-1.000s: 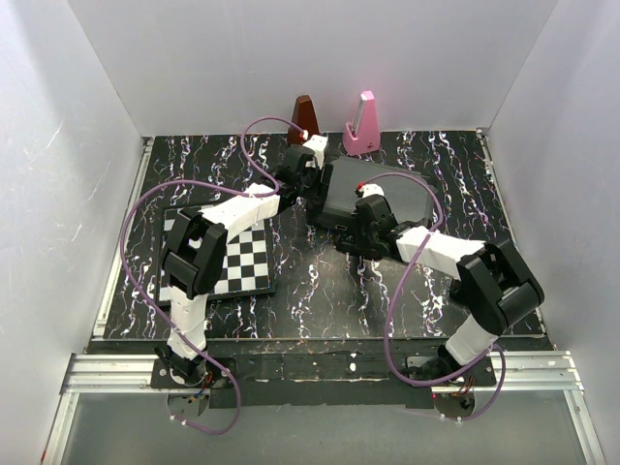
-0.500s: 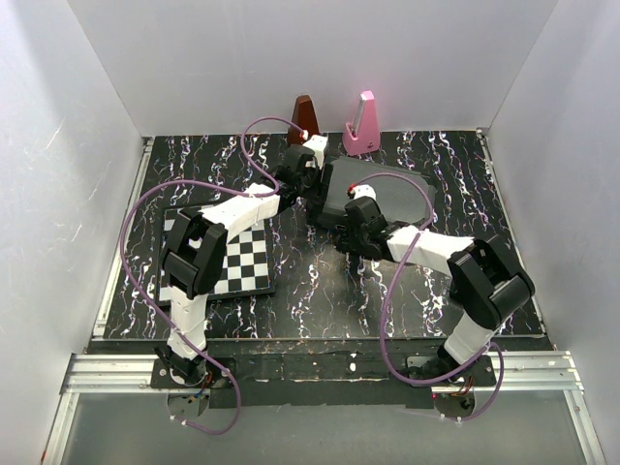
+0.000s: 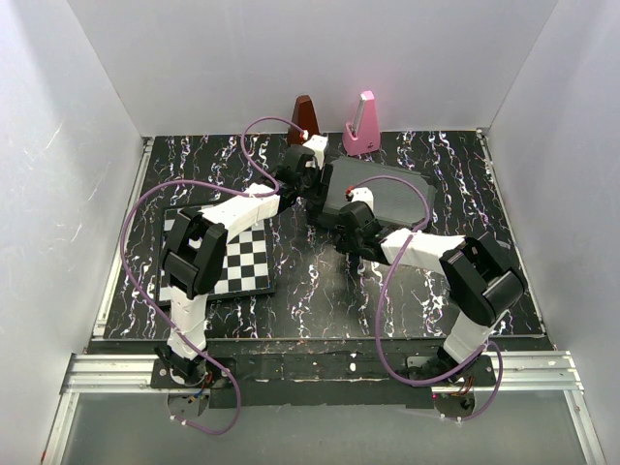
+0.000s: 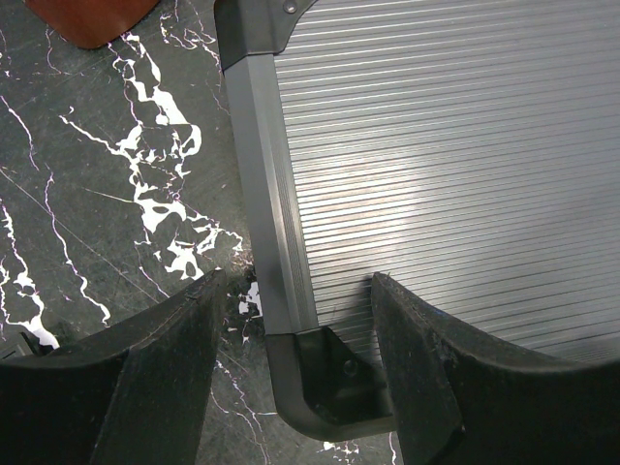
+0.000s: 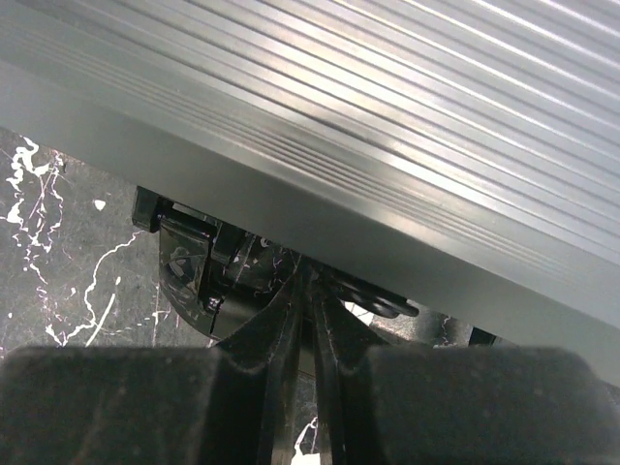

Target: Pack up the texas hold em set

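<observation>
The shut right gripper is at the closed case's latch, with the open left gripper straddling its corner: latching is likely next.

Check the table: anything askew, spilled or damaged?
Nothing spilled or visibly damaged. The case lies skewed to the table edges, and the chessboard is slightly turned too. The brown metronome and pink metronome stand upright.
</observation>
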You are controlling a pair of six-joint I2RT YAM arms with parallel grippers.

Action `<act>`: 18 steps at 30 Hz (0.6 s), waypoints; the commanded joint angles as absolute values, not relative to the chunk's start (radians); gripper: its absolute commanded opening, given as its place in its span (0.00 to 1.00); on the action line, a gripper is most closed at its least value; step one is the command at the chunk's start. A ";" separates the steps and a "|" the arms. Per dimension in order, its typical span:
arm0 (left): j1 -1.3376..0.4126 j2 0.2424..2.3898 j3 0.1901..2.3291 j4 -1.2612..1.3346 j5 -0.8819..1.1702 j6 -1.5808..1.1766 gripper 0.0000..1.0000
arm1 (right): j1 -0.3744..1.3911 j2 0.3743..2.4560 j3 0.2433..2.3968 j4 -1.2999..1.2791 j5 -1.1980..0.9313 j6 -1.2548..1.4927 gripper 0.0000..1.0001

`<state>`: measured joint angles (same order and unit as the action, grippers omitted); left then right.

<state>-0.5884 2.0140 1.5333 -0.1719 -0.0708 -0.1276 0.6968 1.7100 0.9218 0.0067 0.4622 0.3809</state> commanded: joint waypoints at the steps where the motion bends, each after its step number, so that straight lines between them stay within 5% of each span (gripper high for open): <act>1: -0.600 2.065 1.500 -0.334 -0.071 -0.091 0.60 | 0.655 1.767 0.897 0.023 0.650 0.368 0.17; 18: -0.600 2.063 1.502 -0.334 -0.074 -0.086 0.60 | 0.624 1.801 0.925 -0.037 0.765 0.417 0.17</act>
<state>-0.5884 2.0140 1.5333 -0.1719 -0.0708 -0.1230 0.7128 1.7351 0.9279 0.0158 0.5331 0.4221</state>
